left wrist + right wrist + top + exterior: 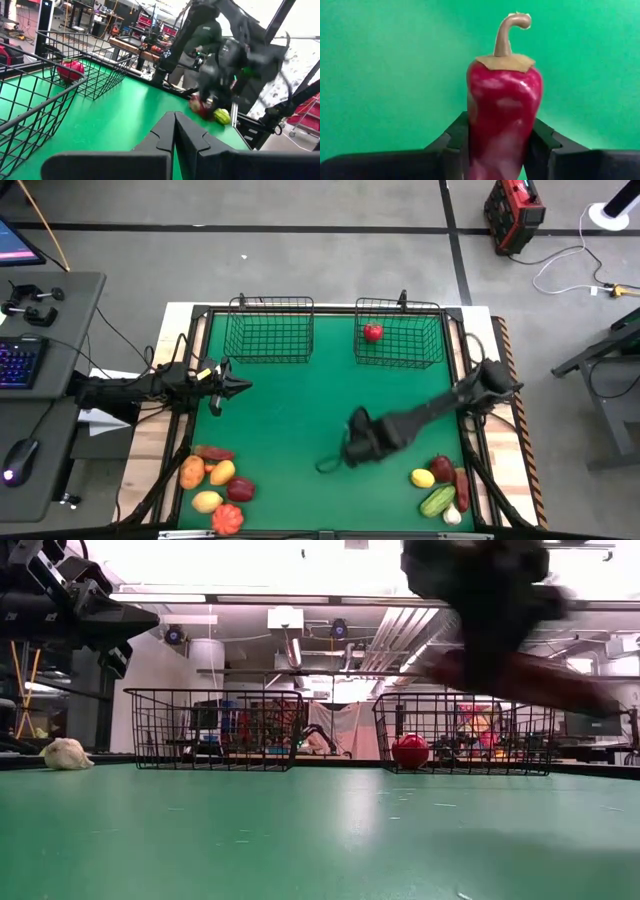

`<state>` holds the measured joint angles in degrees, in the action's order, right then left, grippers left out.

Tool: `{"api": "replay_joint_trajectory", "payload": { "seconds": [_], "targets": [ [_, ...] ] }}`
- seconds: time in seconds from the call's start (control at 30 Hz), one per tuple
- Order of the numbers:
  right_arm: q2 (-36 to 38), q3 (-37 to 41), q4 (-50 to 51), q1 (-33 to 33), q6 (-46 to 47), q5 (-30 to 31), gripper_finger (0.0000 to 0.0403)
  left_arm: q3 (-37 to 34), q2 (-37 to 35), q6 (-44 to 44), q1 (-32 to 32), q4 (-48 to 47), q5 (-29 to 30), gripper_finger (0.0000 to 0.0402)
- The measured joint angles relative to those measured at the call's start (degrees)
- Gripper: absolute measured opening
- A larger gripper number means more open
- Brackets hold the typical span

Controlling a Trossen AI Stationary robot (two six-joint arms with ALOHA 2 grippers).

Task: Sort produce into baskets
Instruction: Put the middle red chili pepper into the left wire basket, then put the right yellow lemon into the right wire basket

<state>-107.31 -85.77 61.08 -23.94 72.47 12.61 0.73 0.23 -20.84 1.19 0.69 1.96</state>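
Note:
My right gripper [347, 456] is over the middle of the green table, toward its near edge, shut on a red pepper [502, 110] with a tan stem [506, 35]. In the low view the pepper [520, 678] shows as a long dark red shape up in the air. My left gripper [236, 387] is shut and empty at the table's left side, near the left black wire basket [268, 330]. The right basket [400, 338] holds one red fruit [373, 332]. Loose produce lies in two groups near the front edge, one at the left [215, 485] and one at the right [440, 485]. My right gripper pinches the pepper's body [476, 137] between its two fingers [452, 140], on the half away from the stem. The pepper lies across the fingers, with its stem end sticking out to one side. In the low view it is lifted clear of the table and slants.
The two baskets stand side by side at the table's far edge. A white lumpy piece [67, 753] shows at the far left in the low view. A desk with a keyboard [20, 360] stands left of the table. The green surface [300, 410] between the arms is bare.

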Motion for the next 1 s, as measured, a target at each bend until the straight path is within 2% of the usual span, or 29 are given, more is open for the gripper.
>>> {"api": "replay_joint_trajectory", "payload": {
  "seconds": [0.1, 0.17, 0.3, 0.4, 0.5, 0.63, 0.8, 1.0],
  "targets": [
    [0.58, -5.84, -2.88, 5.91, -12.36, 8.34, 0.0102, 0.0, 0.01, -0.01, 0.01, 0.02, 0.0, 0.0],
    [0.72, -9.02, -8.39, 10.78, -20.87, 12.0, 0.0102, 0.0, 0.02, -0.02, 0.01, 0.02, 0.0, 0.0],
    [0.66, -10.54, -30.56, 20.96, -34.65, 12.73, 0.0102, 0.0, 0.02, -0.02, 0.02, 0.02, 0.0, 0.0],
    [0.66, -10.6, -44.25, 27.34, -41.31, 12.84, 0.0103, 0.0, 0.02, 0.0, 0.02, 0.0, 0.01, 0.0],
    [0.41, -10.63, -50.62, 32.15, -44.68, 12.42, 0.0124, -0.01, 0.02, -0.01, 0.01, 0.01, 0.0, 0.0],
    [-1.38, -10.63, -53.24, 36.46, -45.69, 7.22, 0.0158, 0.0, 0.0, 0.0, 0.0, 0.02, 0.0, 0.0],
    [-6.0, -10.63, -58.62, 38.08, -45.92, 4.92, 0.0176, -0.01, 0.02, 0.0, 0.01, 0.02, 0.0, 0.0],
    [-8.72, -10.58, -58.75, 38.31, -46.13, 3.18, 0.0211, -0.02, 0.02, 0.0, 0.0, 0.02, 0.0, 0.0]
  ]
}}
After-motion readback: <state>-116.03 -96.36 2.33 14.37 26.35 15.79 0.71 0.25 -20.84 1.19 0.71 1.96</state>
